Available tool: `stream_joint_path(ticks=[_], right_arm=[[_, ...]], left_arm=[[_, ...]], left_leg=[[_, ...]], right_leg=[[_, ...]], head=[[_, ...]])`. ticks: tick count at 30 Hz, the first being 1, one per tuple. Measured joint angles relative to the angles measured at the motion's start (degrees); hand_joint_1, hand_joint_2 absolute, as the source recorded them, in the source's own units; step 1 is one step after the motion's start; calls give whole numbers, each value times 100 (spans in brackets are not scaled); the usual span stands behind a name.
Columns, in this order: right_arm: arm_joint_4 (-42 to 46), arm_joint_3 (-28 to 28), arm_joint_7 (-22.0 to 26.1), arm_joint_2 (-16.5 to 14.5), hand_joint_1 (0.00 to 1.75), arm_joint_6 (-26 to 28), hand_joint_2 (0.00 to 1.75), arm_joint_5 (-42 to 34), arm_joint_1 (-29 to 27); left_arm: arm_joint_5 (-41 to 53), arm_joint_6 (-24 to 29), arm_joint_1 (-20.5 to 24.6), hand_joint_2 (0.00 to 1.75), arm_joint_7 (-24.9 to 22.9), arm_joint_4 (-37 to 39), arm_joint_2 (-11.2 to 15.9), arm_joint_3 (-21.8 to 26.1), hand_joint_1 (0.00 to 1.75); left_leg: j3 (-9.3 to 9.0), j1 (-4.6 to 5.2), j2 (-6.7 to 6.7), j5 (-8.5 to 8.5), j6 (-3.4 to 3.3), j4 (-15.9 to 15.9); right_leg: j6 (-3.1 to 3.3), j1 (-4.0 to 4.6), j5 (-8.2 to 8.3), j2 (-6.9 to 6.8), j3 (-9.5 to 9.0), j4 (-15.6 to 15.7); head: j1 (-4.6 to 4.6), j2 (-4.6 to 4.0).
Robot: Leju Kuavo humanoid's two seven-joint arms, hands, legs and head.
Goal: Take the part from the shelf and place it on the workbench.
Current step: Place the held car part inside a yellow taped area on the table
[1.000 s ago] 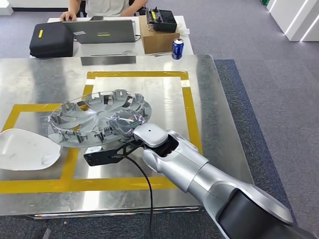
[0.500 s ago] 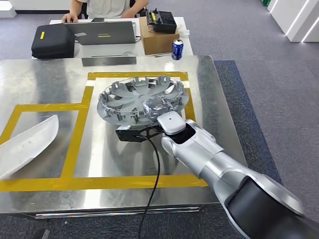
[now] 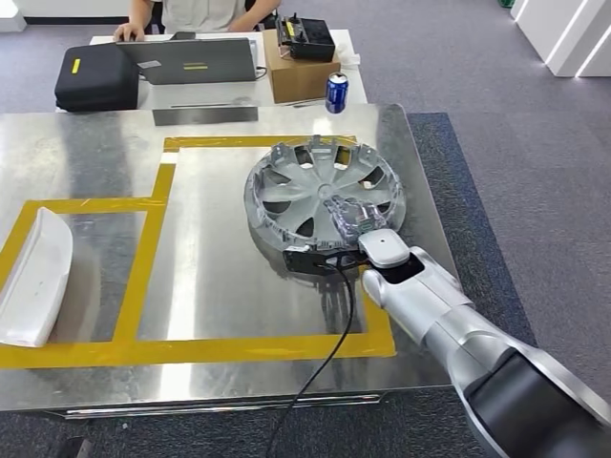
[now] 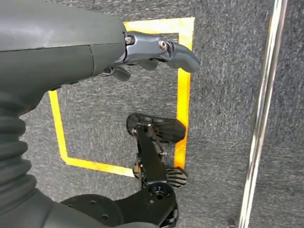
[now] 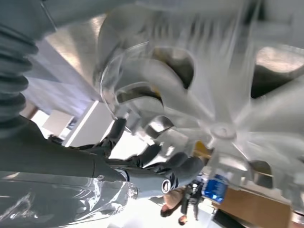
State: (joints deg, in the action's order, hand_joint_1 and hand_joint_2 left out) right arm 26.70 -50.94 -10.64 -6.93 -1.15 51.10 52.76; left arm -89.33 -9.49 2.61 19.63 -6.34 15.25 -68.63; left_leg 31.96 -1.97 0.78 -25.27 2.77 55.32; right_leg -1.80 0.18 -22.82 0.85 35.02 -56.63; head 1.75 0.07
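The part is a silver wheel cover [image 3: 306,186], lying inside up over the right yellow-taped rectangle of the metal workbench [image 3: 216,277]. My right hand [image 3: 351,218] grips its near rim, reaching in from the lower right, and I cannot tell whether the cover touches the bench. From the right wrist, the blurred wheel cover [image 5: 218,90] is close above the dark fingers [image 5: 172,166] curled around its rim. My left hand [image 4: 143,52] hangs over the grey carpet, fingers loosely extended and holding nothing.
A white curved panel [image 3: 32,277] lies at the bench's left edge. Beyond the bench stands a desk with a laptop [image 3: 195,59], a black case [image 3: 97,76], a cardboard box [image 3: 299,72] and a blue can [image 3: 336,93]; a person sits there. A black cable [image 3: 327,353] hangs from my right wrist.
My right arm has carried the wheel cover from the bench's left-middle across to the right taped rectangle. The white panel at the left has swung round to lie lengthwise.
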Motion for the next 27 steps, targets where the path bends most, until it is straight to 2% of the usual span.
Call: stream_joint_path(ticks=[14, 19, 22, 27], right_arm=[[271, 216, 438, 3, 0, 120, 0, -54, -438], [721, 384, 1148, 75, 0, 349, 0, -636, -851], [1645, 638, 1386, 460, 0, 586, 0, -1223, -1168], [3493, 1313, 1257, 1366, 0, 704, 0, -1699, -1397]], left_arm=[[-24, 32, -62, 0, -152, 0, -68, 0, 0], [-56, 33, -106, 0, -107, 0, -82, 2, 0], [-59, 16, -156, 0, 32, 0, -101, 69, 0], [-59, 62, -290, 0, 75, 0, -150, 258, 0]], left_leg=[[16, -9, 6, -12, 4, -39], [-11, -4, 1, -39, -5, -39], [-26, -4, 4, -42, -10, -39], [-36, -1, 0, -40, -12, -39]], right_leg=[[-4, 9, -7, -13, 7, 36], [-1, 7, -37, -13, -24, 55], [-1, 7, -41, -20, -39, 58], [-8, 4, -34, -12, -46, 58]], head=[[-2, 0], [-1, 0], [-1, 0], [-4, 0]])
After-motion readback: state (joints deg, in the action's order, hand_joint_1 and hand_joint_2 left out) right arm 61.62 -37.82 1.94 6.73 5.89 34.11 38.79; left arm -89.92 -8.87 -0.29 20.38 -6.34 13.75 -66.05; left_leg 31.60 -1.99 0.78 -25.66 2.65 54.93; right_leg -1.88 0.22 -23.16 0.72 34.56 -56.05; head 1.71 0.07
